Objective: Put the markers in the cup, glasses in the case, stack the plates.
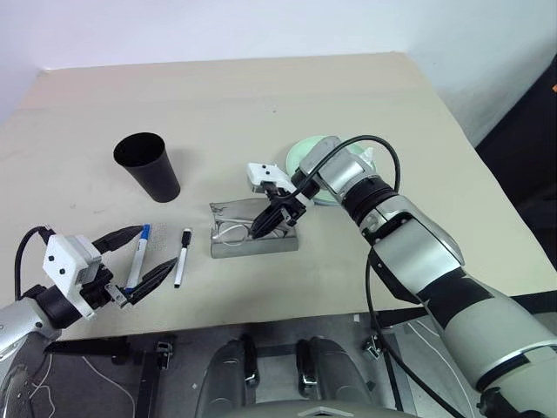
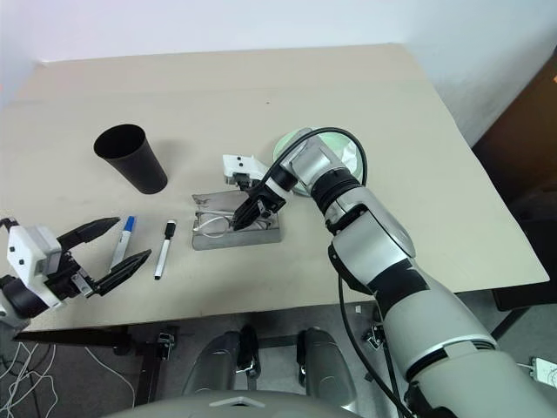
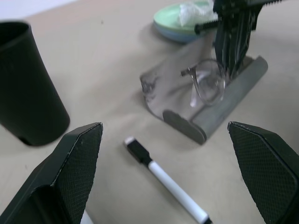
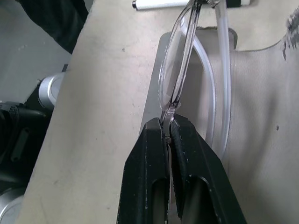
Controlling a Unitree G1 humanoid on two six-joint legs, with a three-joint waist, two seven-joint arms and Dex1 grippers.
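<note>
From my head cameras, my right gripper point(image 1: 268, 221) hangs tilted down over the open grey rectangular fabric-like case point(image 1: 252, 230), fingers pinched shut on the thin clear-rimmed glasses point(image 1: 233, 232), which sit partly inside it. The case's long axis runs across me, left to right, and the glasses lie along it, toward my left from the fingertips. Behind my right arm are the stacked round plates point(image 1: 300, 155), pale mint on light blue.

In my left wrist view, my left gripper point(image 3: 177, 177) stands wide open and empty. The slim white marker with the black cap point(image 3: 163, 179) lies just ahead between its fingers, with the tall matte black tapered cup point(image 3: 28, 88) standing beyond. My left arm is clearly nearer both markers.

My right wrist view shows my fingertips point(image 4: 156, 140) clamped on the frame's edge, lens over the case's tray; I judge a short lowering remains.
</note>
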